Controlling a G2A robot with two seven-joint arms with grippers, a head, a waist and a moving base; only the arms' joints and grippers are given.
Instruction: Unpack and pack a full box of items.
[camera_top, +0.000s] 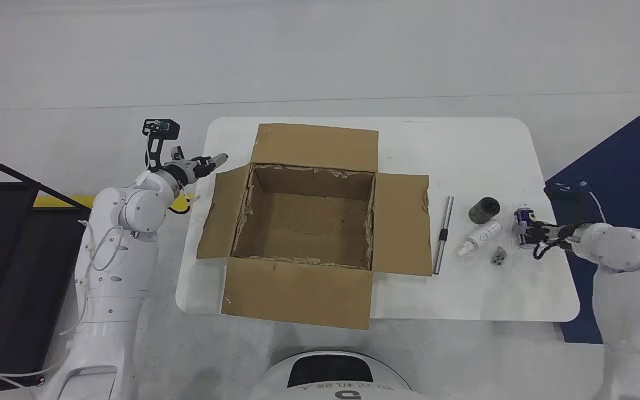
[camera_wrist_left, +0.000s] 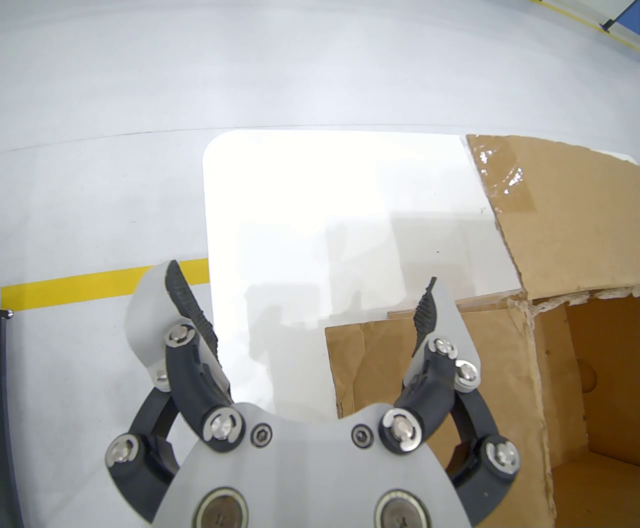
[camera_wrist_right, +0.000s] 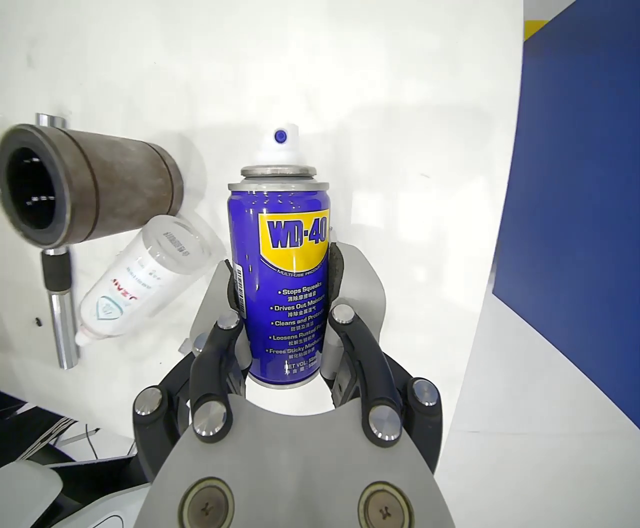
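While the open cardboard box (camera_top: 305, 215) sits empty on the surface (camera_top: 470, 150), unpacking looks done, repacking not: right gripper (camera_wrist_right: 285, 274) pinches a sideways spray can (camera_wrist_right: 280, 225) well apart; left gripper (camera_wrist_left: 302, 282) hangs spread beside the box.

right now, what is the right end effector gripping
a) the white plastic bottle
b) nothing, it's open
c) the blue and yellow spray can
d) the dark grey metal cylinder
c: the right end effector has its fingers closed on both sides of the blue and yellow spray can, while the dark grey metal cylinder and the white plastic bottle lie free on the white table.
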